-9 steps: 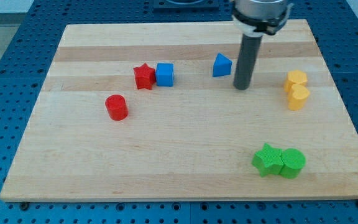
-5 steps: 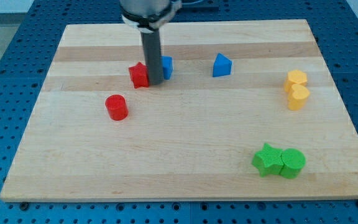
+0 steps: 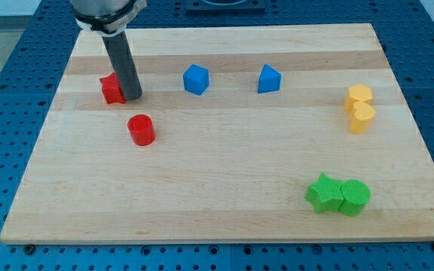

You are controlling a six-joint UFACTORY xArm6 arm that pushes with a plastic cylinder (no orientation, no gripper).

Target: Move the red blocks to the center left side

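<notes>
A red star block (image 3: 111,89) sits near the board's upper left. My tip (image 3: 132,98) touches its right side, and the rod hides part of the star. A red cylinder (image 3: 141,129) stands below and to the right of the tip, apart from it.
A blue cube (image 3: 195,79) and a blue wedge-shaped block (image 3: 269,79) lie at the top middle. Two yellow blocks (image 3: 360,109) touch at the right. A green star (image 3: 323,193) and green cylinder (image 3: 355,197) touch at the bottom right. The wooden board (image 3: 224,165) rests on a blue pegboard.
My tip swept left from beside the blue wedge, passed between the red star and blue cube, and pushed the star leftward. The blue cube turned slightly. The red cylinder stayed.
</notes>
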